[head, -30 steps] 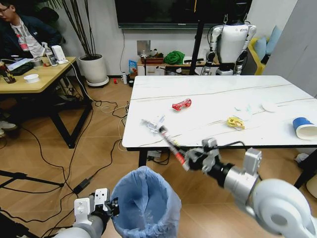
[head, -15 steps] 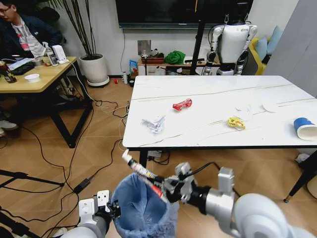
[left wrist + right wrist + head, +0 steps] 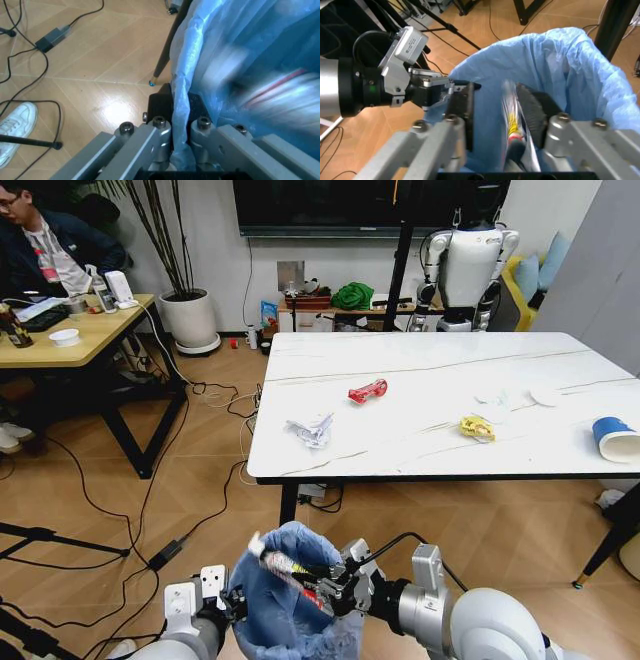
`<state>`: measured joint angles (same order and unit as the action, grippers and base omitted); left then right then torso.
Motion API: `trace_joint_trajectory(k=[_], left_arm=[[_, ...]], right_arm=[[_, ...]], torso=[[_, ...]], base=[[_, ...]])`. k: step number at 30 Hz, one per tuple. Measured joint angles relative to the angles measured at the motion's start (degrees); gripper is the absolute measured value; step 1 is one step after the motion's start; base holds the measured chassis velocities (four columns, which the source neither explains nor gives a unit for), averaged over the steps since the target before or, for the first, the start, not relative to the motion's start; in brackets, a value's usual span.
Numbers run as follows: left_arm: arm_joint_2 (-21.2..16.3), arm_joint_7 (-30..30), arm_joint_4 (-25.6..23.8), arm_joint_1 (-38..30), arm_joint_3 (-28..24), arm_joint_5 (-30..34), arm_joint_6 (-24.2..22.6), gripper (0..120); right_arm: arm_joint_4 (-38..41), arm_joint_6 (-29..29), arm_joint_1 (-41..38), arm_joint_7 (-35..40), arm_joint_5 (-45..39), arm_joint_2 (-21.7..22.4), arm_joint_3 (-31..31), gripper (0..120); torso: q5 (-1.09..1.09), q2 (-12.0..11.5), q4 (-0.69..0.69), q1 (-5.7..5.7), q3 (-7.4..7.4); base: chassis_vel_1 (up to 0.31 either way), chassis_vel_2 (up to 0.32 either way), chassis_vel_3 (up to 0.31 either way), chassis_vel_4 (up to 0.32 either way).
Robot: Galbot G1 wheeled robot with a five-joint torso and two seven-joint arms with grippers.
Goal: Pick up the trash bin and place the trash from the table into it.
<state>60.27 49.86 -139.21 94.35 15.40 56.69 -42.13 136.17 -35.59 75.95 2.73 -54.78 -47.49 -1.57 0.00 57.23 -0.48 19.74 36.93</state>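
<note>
The trash bin (image 3: 290, 595) with its light blue liner hangs low in front of me. My left gripper (image 3: 228, 600) is shut on its rim (image 3: 180, 112). My right gripper (image 3: 322, 582) is over the bin's mouth with its jaws apart. The black-red-yellow stick pack (image 3: 512, 123) is blurred between them, inside the liner (image 3: 555, 67). On the table (image 3: 420, 360) lie a clear-silver wrapper (image 3: 310, 429), a red wrapper (image 3: 367, 391), a yellow wrapper (image 3: 476, 426), white tissues (image 3: 492, 397), a white lid (image 3: 545, 395) and a blue-white cup (image 3: 613, 436) on its side.
The table's near edge and black leg (image 3: 288, 505) stand just beyond the bin. Cables (image 3: 200, 480) trail over the wood floor to the left. A yellow-wood desk (image 3: 85, 335) stands far left, and a white humanoid robot (image 3: 468, 265) behind the table.
My right gripper carried the stick pack left and down from the table's edge to the bin's mouth. Its jaws now stand apart and the pack is blurred.
</note>
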Motion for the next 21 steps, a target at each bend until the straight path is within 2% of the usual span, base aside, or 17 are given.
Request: trace_joint_trajectory(k=[3, 5, 7, 8, 11, 12, 15, 16, 17, 21], left_arm=[[0.02, -0.12, -0.01, -0.12, -0.04, 0.04, 0.00, 0], [0.03, -0.16, 0.00, -0.14, -0.05, 0.04, 0.00, 0], [0.05, -0.22, 0.02, -0.08, -0.07, 0.01, 0.00, 0], [0.05, -0.22, 0.02, -0.08, -0.07, 0.01, 0.00, 0], [0.29, -0.79, 0.44, 0.22, -0.54, -1.11, 0.00, 0], [0.29, -0.79, 0.44, 0.22, -0.54, -1.11, 0.00, 0], [0.74, -1.98, 0.99, 0.49, -1.23, -3.82, 0.00, 0], [0.74, -1.98, 0.99, 0.49, -1.23, -3.82, 0.00, 0], [0.91, -2.30, 1.10, 0.62, -1.49, -4.53, 0.00, 0], [1.35, -2.60, 1.35, 0.98, -1.97, -5.49, 0.00, 0]], right_arm=[[0.31, 0.11, 0.16, 0.04, 0.11, 0.07, -0.12, 49], [0.48, 0.28, 0.09, 0.07, 0.10, 0.04, -0.54, 52], [1.33, 1.26, -1.27, 0.70, -1.11, -0.41, -3.02, 64], [1.33, 1.26, -1.27, 0.70, -1.11, -0.41, -3.02, 64], [1.81, 2.95, -4.24, 2.02, -3.04, -0.82, -7.82, 77], [1.81, 2.95, -4.24, 2.02, -3.04, -0.82, -7.82, 77], [-0.03, 3.80, -7.64, 4.16, -3.85, -1.27, -12.56, 90], [-0.03, 3.80, -7.64, 4.16, -3.85, -1.27, -12.56, 90], [-1.14, 3.85, -9.44, 5.79, -4.74, -1.51, -13.40, 98], [-4.17, 3.97, -14.39, 9.84, -7.48, -2.45, -12.98, 100]], torso=[[0.00, 0.00, 0.00, 0.00, 0.00], [0.00, 0.00, 0.00, 0.00, 0.00], [0.00, 0.00, -0.01, 0.00, 0.00], [0.00, 0.00, -0.01, 0.00, 0.00], [0.00, 0.00, 0.01, 0.00, 0.00], [0.00, 0.00, 0.01, 0.00, 0.00], [0.00, 0.00, -0.01, 0.00, 0.00], [0.00, 0.00, -0.01, 0.00, 0.00], [0.01, 0.00, -0.01, 0.00, 0.00], [0.00, 0.00, -0.01, 0.00, 0.00]], base=[[0.000, 0.000, 0.000, 0.000], [0.000, 0.000, 0.000, 0.000], [0.000, 0.000, 0.000, 0.000], [0.000, 0.000, 0.000, 0.000], [0.000, 0.000, 0.000, 0.000], [0.000, 0.000, 0.000, 0.000], [0.000, 0.000, 0.000, 0.000], [0.000, 0.000, 0.000, 0.000], [0.000, 0.000, 0.000, 0.000], [0.000, 0.000, 0.000, 0.000]])
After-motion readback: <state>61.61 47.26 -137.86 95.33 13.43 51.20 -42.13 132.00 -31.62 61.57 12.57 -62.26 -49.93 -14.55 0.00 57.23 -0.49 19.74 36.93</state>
